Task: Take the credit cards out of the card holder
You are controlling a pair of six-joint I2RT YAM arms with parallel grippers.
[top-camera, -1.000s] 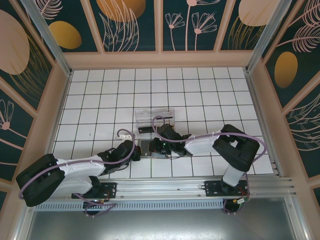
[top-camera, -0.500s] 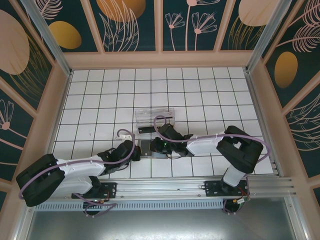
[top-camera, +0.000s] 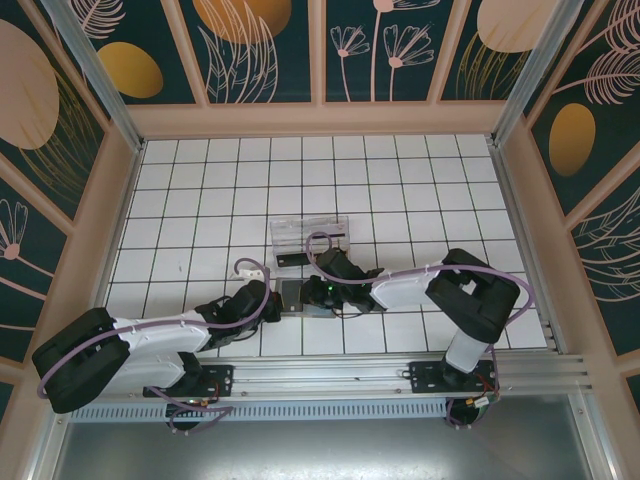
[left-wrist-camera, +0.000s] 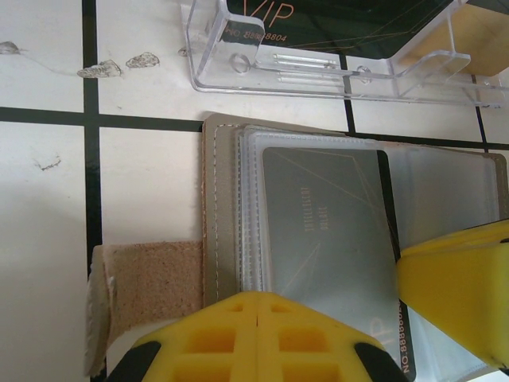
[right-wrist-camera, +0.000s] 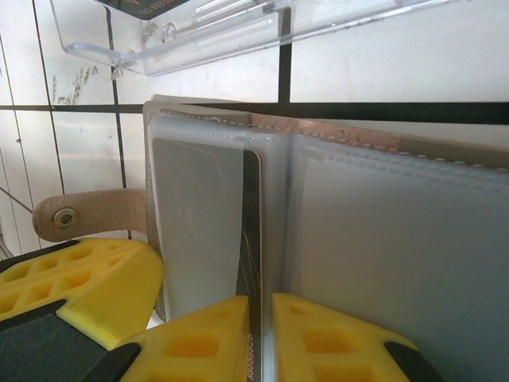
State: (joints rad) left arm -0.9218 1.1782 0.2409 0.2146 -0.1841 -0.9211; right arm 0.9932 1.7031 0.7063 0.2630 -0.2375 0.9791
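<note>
Grey-beige stitched folding card holder [left-wrist-camera: 221, 199] lies open and flat on the white tiled worktop [left-wrist-camera: 48, 207], clear plastic sleeves facing up. A rough tan suede-like snap tab [left-wrist-camera: 151, 278] sticks out of one side. The tab-side sleeve carries a pale grey plastic credit card [left-wrist-camera: 326, 215] with a dark edge strip. Print on its face is too faint to read, and its near end is cut off under yellow fingers. Right gripper [right-wrist-camera: 260, 322]: gridded yellow pads nearly together, card's dark edge in the slit between them, but not yet clamped on the credit card beside the holder's fold. Left gripper [left-wrist-camera: 258, 318]: pads closed to a seam over the holder's tab-side edge; can't tell if anything is pinched. Just beyond the holder, not touching it, a clear rectangular plastic tray [left-wrist-camera: 318, 72] holds a dark card [left-wrist-camera: 318, 16] marked VIP, mostly cropped. From above, both grippers hide most of the holder.
</note>
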